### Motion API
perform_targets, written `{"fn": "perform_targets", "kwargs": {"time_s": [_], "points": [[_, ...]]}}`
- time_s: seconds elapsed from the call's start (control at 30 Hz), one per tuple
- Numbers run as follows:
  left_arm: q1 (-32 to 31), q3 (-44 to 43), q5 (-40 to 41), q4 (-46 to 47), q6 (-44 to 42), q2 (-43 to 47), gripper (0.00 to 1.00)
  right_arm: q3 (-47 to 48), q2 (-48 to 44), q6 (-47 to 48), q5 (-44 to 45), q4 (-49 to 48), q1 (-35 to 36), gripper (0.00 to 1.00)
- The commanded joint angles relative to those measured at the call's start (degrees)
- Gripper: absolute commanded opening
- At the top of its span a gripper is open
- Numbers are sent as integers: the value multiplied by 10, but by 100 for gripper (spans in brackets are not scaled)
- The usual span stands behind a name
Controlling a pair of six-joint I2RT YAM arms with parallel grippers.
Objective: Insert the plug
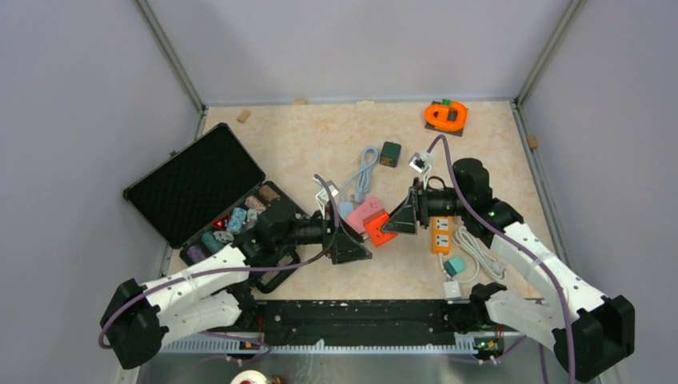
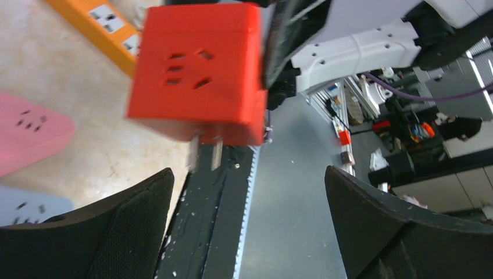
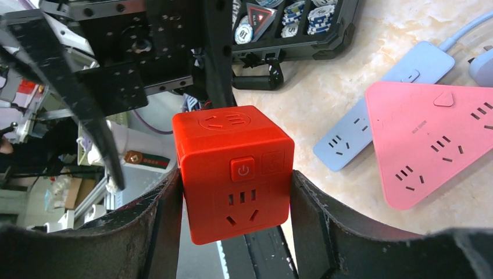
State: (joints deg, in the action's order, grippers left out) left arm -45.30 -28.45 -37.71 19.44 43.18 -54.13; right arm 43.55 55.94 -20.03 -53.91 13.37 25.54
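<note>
Right pincer (image 3: 235,200) clenches a red socketed cube plug (image 3: 232,145) mid-frame, two prongs (image 2: 204,154) bare; left pincer (image 2: 247,203) gapes released beneath.

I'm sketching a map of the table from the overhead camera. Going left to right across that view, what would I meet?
open black case → red cube adapter → orange power strip → small tan block near the right wall. The pink strip overlaps the cube sideways, so I left it out.
</note>
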Motion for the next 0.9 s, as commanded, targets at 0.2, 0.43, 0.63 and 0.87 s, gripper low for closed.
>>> {"fn": "perform_targets", "kwargs": {"time_s": [0.2,0.43,0.63,0.87], "points": [[-28,-65,15,51,-20,-55,95,24,0,17,12,-21,29,0],[-29,-61,41,57,-20,-58,58,21,-3,8,13,-32,31,0],[-28,-54,95,30,-34,-45,90,17,-19,6,4,-41,32,0],[-27,-57,151,-18,-33,-38,94,15,-32,7,-4,-42,32,0]]}}
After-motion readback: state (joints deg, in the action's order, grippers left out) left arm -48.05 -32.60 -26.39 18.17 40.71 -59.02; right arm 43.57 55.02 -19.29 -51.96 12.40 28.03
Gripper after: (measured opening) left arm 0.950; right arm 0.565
